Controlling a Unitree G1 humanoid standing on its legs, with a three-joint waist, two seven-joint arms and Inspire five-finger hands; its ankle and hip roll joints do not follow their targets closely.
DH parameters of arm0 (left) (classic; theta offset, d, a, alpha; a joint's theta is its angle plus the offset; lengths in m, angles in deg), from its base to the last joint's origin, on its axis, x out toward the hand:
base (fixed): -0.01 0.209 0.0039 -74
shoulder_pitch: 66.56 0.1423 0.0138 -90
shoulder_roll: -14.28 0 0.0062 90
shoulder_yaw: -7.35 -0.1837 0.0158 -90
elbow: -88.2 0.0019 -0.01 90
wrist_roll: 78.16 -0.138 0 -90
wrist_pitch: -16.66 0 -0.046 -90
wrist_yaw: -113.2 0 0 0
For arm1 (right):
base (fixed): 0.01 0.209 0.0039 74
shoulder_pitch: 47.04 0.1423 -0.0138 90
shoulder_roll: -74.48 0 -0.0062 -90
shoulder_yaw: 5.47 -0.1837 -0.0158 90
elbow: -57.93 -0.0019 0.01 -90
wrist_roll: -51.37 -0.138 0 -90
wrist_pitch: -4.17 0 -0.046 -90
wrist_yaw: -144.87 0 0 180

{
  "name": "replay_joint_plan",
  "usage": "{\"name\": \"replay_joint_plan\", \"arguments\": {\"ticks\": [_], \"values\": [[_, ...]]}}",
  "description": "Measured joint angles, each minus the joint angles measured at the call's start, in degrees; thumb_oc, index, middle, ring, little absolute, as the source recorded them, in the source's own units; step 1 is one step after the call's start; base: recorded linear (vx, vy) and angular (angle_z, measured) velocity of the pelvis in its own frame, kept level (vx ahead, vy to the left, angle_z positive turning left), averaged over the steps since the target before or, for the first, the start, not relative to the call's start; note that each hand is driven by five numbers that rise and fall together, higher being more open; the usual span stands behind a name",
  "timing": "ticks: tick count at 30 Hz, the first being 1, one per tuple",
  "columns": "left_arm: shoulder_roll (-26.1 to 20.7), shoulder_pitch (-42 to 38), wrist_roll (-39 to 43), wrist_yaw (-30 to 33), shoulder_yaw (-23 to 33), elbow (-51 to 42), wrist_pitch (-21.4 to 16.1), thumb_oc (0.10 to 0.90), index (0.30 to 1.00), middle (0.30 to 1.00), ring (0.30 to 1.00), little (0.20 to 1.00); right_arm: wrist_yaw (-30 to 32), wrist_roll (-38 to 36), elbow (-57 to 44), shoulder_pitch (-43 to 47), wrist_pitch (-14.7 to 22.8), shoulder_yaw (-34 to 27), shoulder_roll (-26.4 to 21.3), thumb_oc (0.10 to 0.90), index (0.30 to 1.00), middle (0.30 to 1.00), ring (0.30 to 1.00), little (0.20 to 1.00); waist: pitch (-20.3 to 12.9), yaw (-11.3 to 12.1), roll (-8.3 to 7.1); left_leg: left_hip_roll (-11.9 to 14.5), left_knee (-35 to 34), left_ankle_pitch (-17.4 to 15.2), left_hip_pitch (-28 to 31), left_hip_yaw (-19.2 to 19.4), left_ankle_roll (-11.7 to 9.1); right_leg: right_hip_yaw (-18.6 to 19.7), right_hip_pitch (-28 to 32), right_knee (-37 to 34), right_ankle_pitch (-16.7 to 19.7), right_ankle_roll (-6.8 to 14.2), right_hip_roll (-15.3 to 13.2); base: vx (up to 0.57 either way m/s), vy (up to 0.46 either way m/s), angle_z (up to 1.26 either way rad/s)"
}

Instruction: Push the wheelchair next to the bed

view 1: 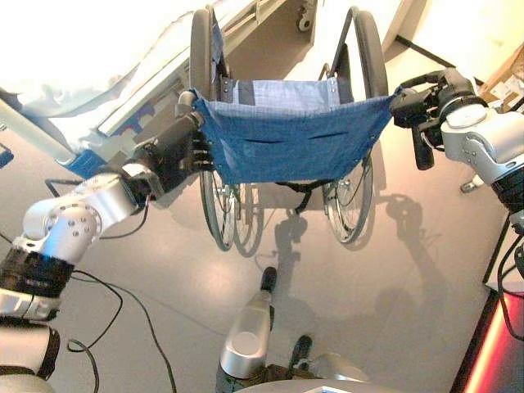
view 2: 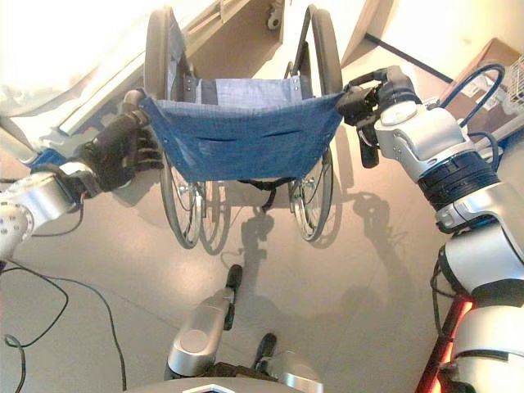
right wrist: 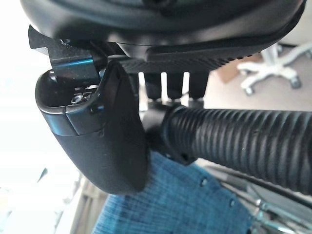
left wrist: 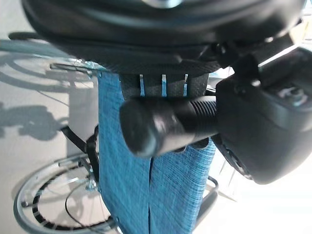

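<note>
Here the wheelchair stands on the pale floor directly ahead, seen from behind, with its blue fabric backrest stretched between the two push handles and its large spoked wheels on either side below. The left hand is at the left push handle, and its wrist view shows the fingers curled over the ribbed black grip with the thumb wrapped round beside it, so the hand is clenched around that handle. The right hand is at the right push handle; its own wrist view shows the fingers hooked over the ribbed grip from behind and the thumb closing in from the other side, so it too is grasping its handle. The bed, with pale bedding and a light side rail, lies to the left and ahead of the wheelchair, its edge close beside the chair's left wheel. A cardboard box sits off to the far right.
</note>
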Motion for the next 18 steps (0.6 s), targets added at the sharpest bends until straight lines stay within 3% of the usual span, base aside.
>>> {"name": "replay_joint_plan", "arguments": {"ticks": [3,9,18], "values": [[0.0,-4.7,-1.0,-0.8,-1.8,2.9,0.0,0.4,0.3,0.3,0.3,0.3,0.0,-2.2,-0.1,0.9,0.0,-1.7,-0.7,0.4,0.3,0.3,0.3,0.3,0.0,-0.2,-0.33,-1.9,0.0,-0.5,0.0,0.0,2.2,-0.4,0.0,0.1,-0.5,0.8,-1.6,0.09,0.191,0.06],[0.0,-7.5,-3.0,-1.1,-1.8,3.3,-0.3,0.4,0.3,0.3,0.3,0.3,0.2,-4.1,-2.6,1.3,-0.3,-3.3,-3.0,0.4,0.3,0.3,0.3,0.3,0.1,-0.5,-0.58,-2.9,0.7,-2.7,0.2,-0.8,5.6,-1.5,-1.7,4.7,-0.7,1.1,-2.9,0.08,0.165,0.06],[-0.2,-7.6,-4.9,0.8,-2.0,2.8,0.0,0.4,0.3,0.3,0.3,0.3,2.5,-5.6,-11.0,-5.4,-1.4,-9.2,-4.5,0.4,0.3,0.3,0.3,0.3,0.1,-0.2,-0.73,-2.9,-1.4,-3.7,3.5,0.6,6.9,-2.0,-5.4,15.0,-0.4,1.7,-5.6,0.09,0.12,-0.09]]}}
